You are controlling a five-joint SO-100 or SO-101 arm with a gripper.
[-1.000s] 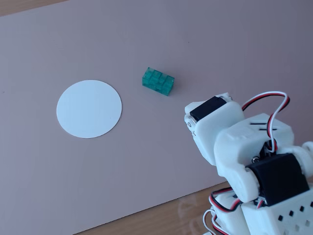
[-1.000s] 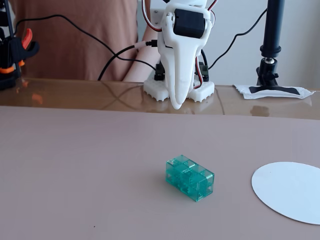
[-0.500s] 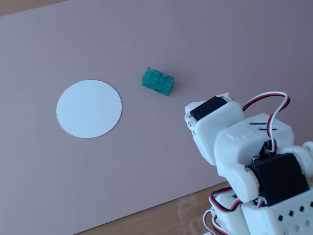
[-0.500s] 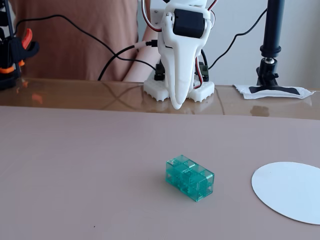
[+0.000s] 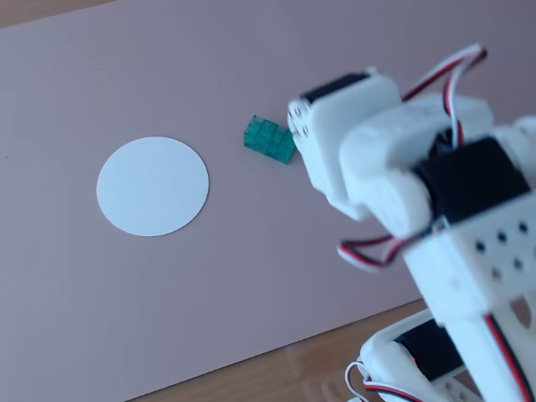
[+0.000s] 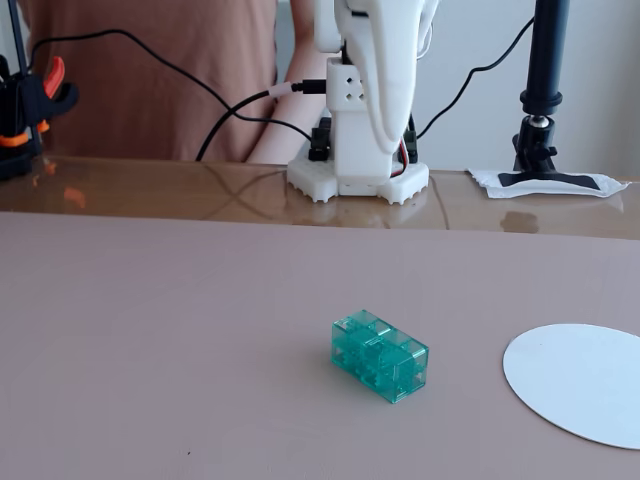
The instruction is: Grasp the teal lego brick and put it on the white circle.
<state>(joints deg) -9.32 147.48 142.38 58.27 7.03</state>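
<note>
The claw (image 6: 385, 140) (jaws together) hangs above the teal lego brick (image 6: 379, 355).

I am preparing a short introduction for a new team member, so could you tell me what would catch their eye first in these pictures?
The translucent teal lego brick stands out most, sitting alone on the plain pinkish mat, studs up. Near it, apart and not touching, lies the white circle, to the brick's right in the low fixed view and to its left in the high one. The white robot arm looms large over the mat, its claw raised near the brick.
</note>
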